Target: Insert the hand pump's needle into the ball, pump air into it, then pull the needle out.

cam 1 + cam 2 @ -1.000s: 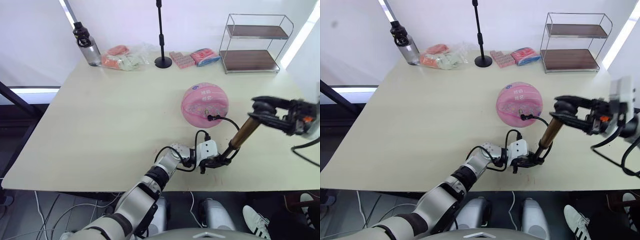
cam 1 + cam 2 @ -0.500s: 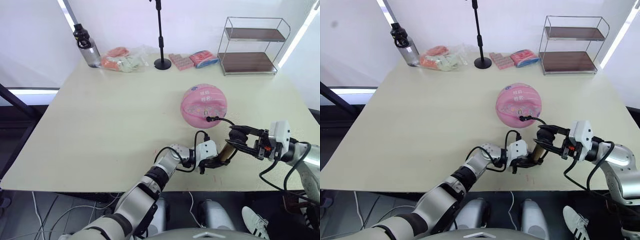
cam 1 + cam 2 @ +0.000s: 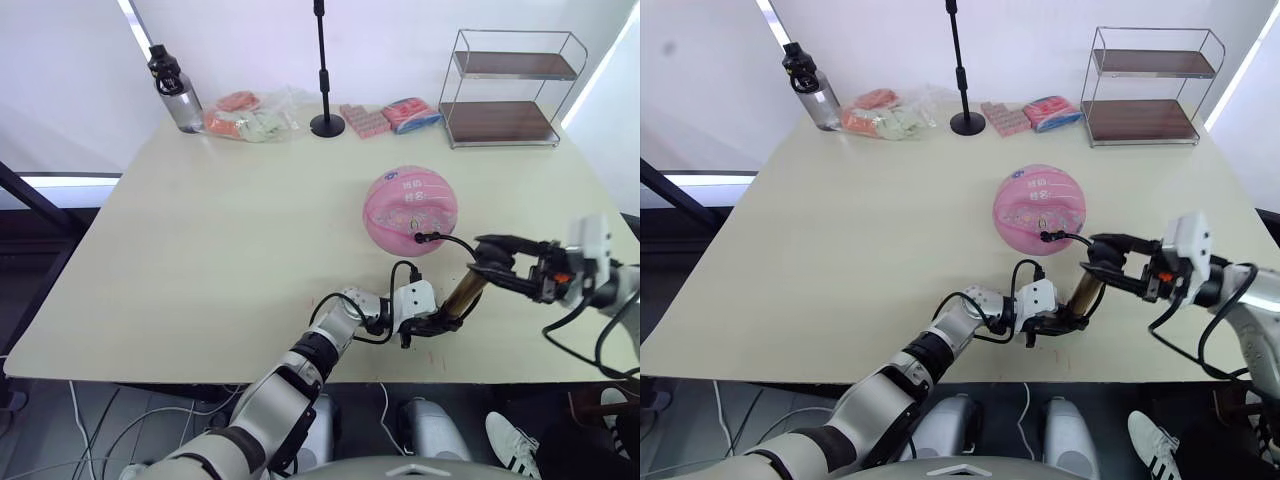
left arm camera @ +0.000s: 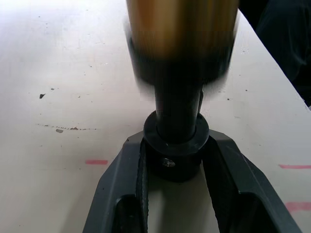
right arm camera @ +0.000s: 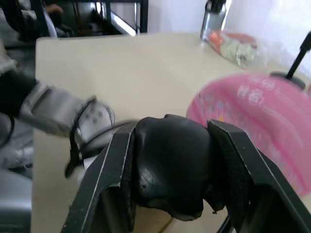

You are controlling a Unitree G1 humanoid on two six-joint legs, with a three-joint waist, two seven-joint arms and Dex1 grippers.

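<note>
On one table, two hands grip one hand pump beside one ball.

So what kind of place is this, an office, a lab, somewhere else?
Probably a lab or test room: a plain beige table against white walls, with props laid out, a pink ball, a wire shelf rack and a black stand pole.

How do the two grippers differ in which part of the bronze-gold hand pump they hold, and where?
The left gripper is shut on the black base end of the bronze-gold hand pump, low against the cream table. The right gripper is shut on the pump's black handle, higher and nearer the pink ball. Both have two black fingers clamped on one pump.
</note>
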